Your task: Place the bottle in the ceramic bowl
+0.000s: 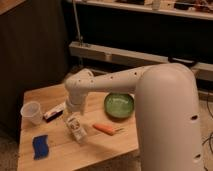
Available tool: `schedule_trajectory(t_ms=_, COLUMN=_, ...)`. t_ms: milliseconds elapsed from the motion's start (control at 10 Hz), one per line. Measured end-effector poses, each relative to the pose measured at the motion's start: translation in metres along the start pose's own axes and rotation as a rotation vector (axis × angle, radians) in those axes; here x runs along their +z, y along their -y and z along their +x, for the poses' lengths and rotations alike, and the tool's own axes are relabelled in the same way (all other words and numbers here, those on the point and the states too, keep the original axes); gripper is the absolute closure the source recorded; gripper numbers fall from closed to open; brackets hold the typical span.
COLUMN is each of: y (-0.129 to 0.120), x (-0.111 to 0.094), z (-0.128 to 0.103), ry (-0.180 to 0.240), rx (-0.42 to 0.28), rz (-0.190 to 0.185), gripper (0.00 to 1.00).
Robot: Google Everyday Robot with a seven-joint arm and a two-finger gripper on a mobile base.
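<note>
The bottle (77, 131) is small and whitish with a pale label, and lies on the wooden table (100, 147) left of centre. My gripper (73, 121) hangs from the white arm and is well above the bottle's far end, hiding part of it. The green ceramic bowl (119, 106) sits to the right of the gripper, about a bowl's width from the bottle, with nothing in it.
An orange carrot (105, 129) lies between the bottle and the bowl. A translucent plastic cup (31, 112) stands at the left edge. A flat white-and-dark box (54, 112) lies behind the bottle. A blue sponge (40, 146) lies at the front left. My white arm fills the right.
</note>
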Motion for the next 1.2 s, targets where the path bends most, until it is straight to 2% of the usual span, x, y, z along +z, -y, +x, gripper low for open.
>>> schedule_trajectory(t_ms=100, y=-0.007, x=0.016, z=0.007, ry=-0.033, rx=-0.014, rz=-0.001, gripper=0.35)
schedule_trajectory(t_ms=300, y=-0.006, x=0.032, z=0.017, ry=-0.062, rx=-0.02, rz=0.017, gripper=0.35)
schedule_trajectory(t_ms=700, y=0.002, x=0.04, z=0.03, ry=-0.084, rx=-0.019, rz=0.057, gripper=0.35)
schedule_trajectory(t_ms=1000, y=0.008, x=0.053, z=0.038, ry=-0.122, rx=-0.01, rz=0.084, gripper=0.35)
schedule_trajectory(t_ms=1200, y=0.014, x=0.057, z=0.042, ry=-0.132, rx=0.005, rz=0.1, gripper=0.41)
